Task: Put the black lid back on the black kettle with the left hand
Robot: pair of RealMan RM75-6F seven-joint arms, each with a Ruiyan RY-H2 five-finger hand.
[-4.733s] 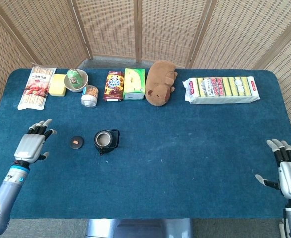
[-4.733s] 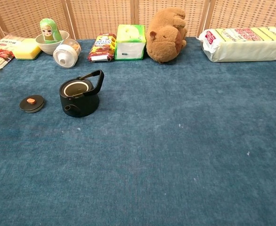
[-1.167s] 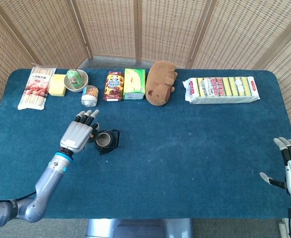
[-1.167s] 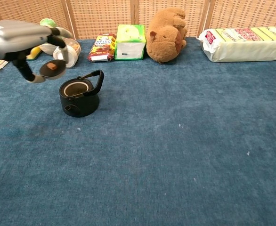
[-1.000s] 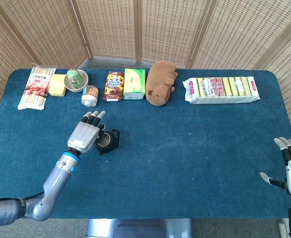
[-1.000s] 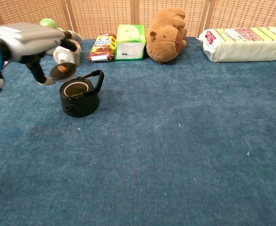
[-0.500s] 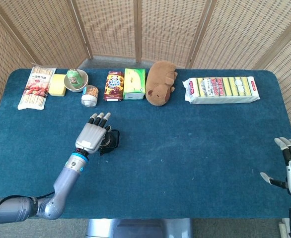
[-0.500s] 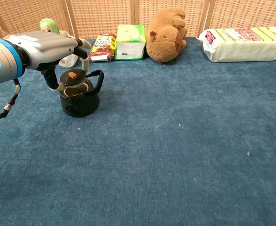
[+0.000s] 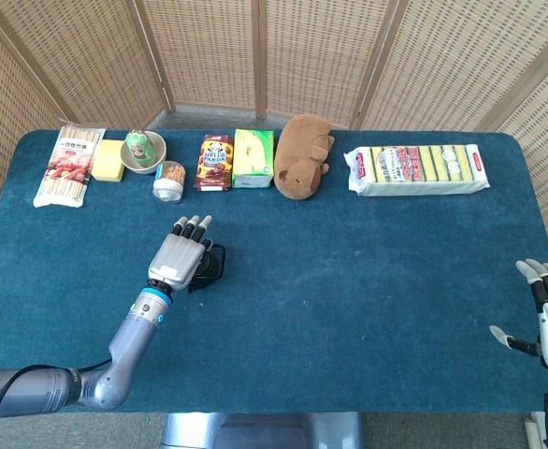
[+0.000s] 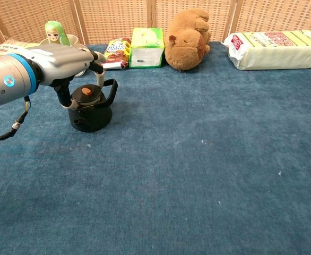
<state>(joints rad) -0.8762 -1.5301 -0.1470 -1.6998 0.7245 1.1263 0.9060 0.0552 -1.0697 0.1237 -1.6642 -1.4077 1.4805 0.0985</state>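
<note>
Holding the black lid (image 10: 85, 93) pinched in my left hand (image 10: 65, 61) right over the black kettle (image 10: 91, 114), just gotta lower and let go.

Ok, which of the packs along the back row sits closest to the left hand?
The brown biscuit pack, just left of the green tissue box. It lies nearest the left hand; the bamboo skewer pack and long yellow pack lie farther off.

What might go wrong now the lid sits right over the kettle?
The black lid, held by the left robot hand, looks slightly tilted above the black kettle, so it may seat crooked. The kettle's raised handle stands close beside the fingers and could get bumped.
</note>
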